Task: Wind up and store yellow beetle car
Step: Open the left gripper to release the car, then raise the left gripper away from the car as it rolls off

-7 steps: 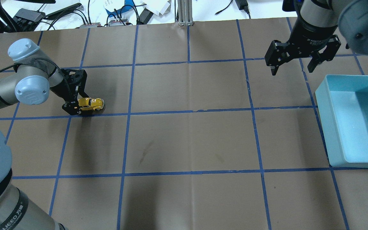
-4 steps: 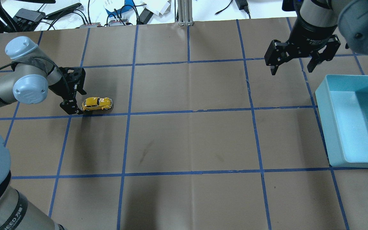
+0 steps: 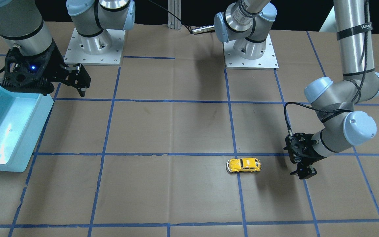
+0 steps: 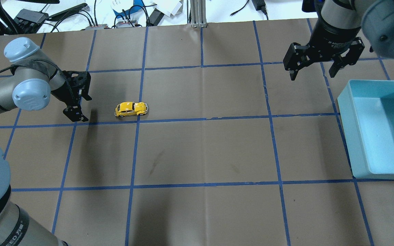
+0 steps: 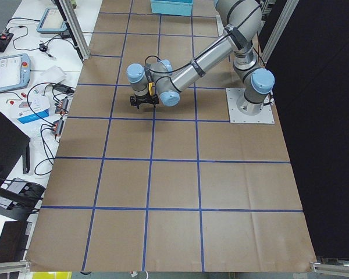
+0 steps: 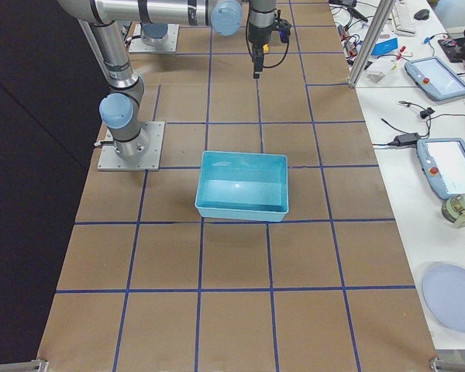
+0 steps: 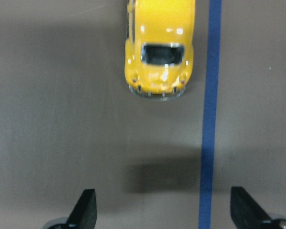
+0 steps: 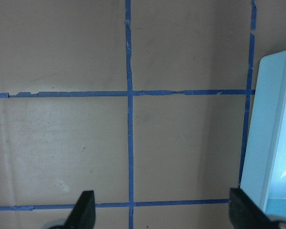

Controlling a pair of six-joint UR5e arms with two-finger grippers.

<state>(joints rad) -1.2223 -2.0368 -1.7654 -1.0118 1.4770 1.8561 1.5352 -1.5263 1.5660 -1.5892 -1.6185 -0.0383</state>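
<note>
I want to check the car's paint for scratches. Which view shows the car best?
Left wrist: the car fills the top of the frame, one end in sharp detail, the far end cropped. Overhead and front-facing show the whole car, but small. The rest don't show it clearly.

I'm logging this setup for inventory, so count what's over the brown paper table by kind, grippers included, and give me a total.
Toy cars: 1, the yellow beetle car
Bins: 1, the light blue bin
Grippers: 2, the left gripper and the right gripper, both open and empty
Total: 4
</note>
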